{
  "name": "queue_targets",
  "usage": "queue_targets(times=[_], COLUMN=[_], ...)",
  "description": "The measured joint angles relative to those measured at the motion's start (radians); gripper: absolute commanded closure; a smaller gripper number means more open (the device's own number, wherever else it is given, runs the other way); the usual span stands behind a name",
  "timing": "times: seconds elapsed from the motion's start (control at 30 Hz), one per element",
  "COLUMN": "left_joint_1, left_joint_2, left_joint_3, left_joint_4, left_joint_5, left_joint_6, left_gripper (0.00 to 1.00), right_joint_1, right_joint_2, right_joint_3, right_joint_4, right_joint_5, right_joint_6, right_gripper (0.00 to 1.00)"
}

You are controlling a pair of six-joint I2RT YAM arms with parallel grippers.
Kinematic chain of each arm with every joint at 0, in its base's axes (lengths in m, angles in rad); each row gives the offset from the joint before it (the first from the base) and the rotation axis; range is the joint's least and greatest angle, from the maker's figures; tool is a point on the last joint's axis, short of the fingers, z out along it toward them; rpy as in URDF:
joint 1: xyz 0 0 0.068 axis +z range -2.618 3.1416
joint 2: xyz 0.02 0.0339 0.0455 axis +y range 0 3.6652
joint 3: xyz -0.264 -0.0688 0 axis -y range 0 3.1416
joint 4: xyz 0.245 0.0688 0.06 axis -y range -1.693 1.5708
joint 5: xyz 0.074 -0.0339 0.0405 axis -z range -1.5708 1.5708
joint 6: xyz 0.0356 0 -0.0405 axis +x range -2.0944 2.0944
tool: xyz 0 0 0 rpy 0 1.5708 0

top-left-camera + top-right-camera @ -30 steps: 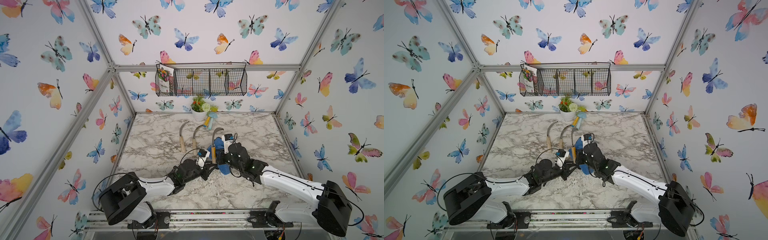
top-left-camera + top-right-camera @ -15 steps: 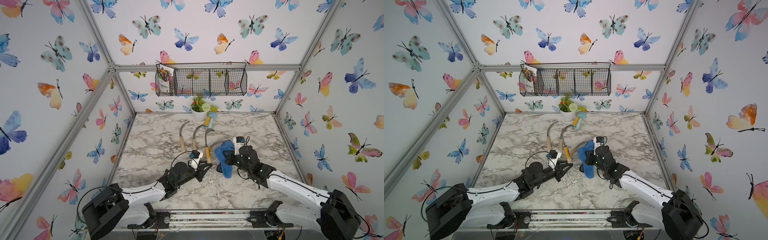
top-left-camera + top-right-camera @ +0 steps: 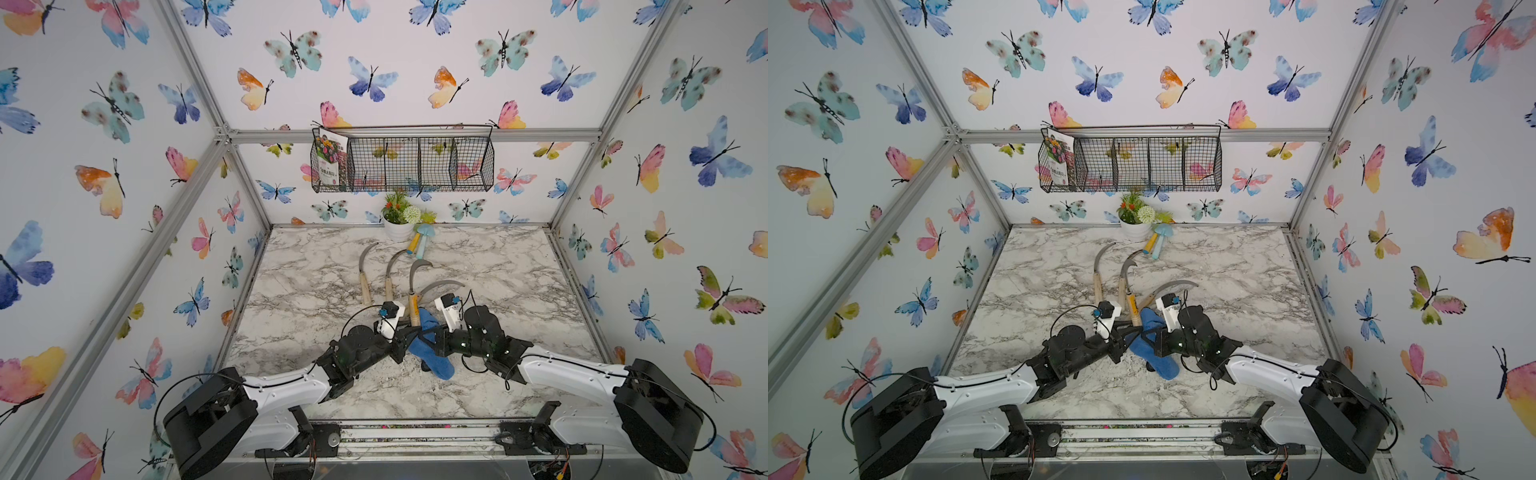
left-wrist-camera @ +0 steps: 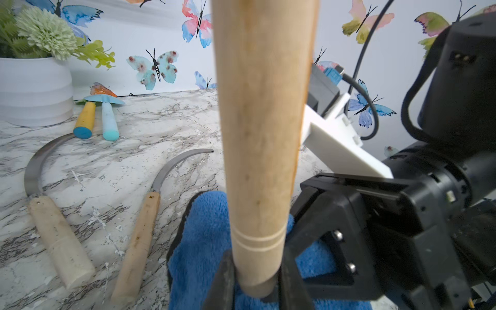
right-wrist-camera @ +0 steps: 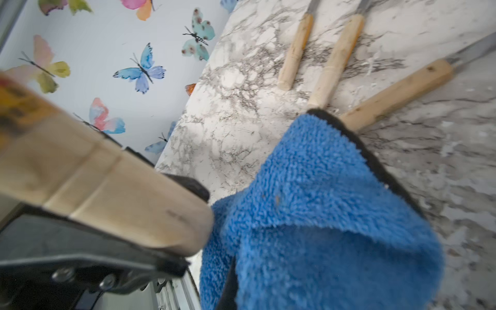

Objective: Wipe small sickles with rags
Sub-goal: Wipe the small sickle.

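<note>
Nearest the rail, left gripper (image 4: 255, 284) clamped on the butt of the held sickle (image 4: 257, 134): pale wooden handle with 2 turned rings, lifted off the table (image 3: 519, 291), thin grey curved blade pointing toward the back wall. Just beside it, right gripper (image 3: 434, 338) pinched tight on the rag (image 5: 322, 214): 1 thick blue terry cloth, black-edged, folded over itself, hanging from the jaws down toward the marble, right against the held handle's butt. Beyond the grippers, 3 more lying flat, handles toward the robot: right sickle (image 3: 442, 285) with its wide blade arcing rightward, middle sickle (image 3: 388, 282) and left sickle (image 3: 365, 286) side by side, blades hooking right. In all, 4 sickles, each grey-bladed and wood-handled, and 1 rag. Farther back, against the wall, 1 white pot (image 3: 398, 230) of greenery, with 2 small garden tools lying just beside it: yellow tool (image 3: 412, 245) and blue tool (image 3: 423, 245). Highest, 1 wire basket (image 3: 415, 166) on the wall, 1 flower-printed packet (image 3: 330, 160) in its left end.
</note>
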Motion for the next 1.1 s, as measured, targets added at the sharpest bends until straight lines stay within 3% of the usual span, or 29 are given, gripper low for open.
queue_targets(times=[0.4, 0.73, 1.1], left_joint_1=[0.006, 0.008, 0.009], left_joint_2=[0.007, 0.015, 0.016], left_joint_3=[-0.001, 0.0, 0.008], left_joint_4=[0.04, 0.03, 0.071], left_joint_5=[-0.008, 0.021, 0.021], left_joint_6=[0.007, 0.006, 0.006], left_gripper=[1.0, 1.0, 1.0], right_joint_1=[-0.001, -0.001, -0.001], right_joint_2=[-0.095, 0.077, -0.032], right_joint_3=[-0.063, 0.005, -0.014], right_joint_4=[0.082, 0.14, 0.109], right_joint_5=[-0.072, -0.068, -0.05], right_joint_6=[0.021, 0.022, 0.02], right_gripper=[0.98, 0.98, 0.98])
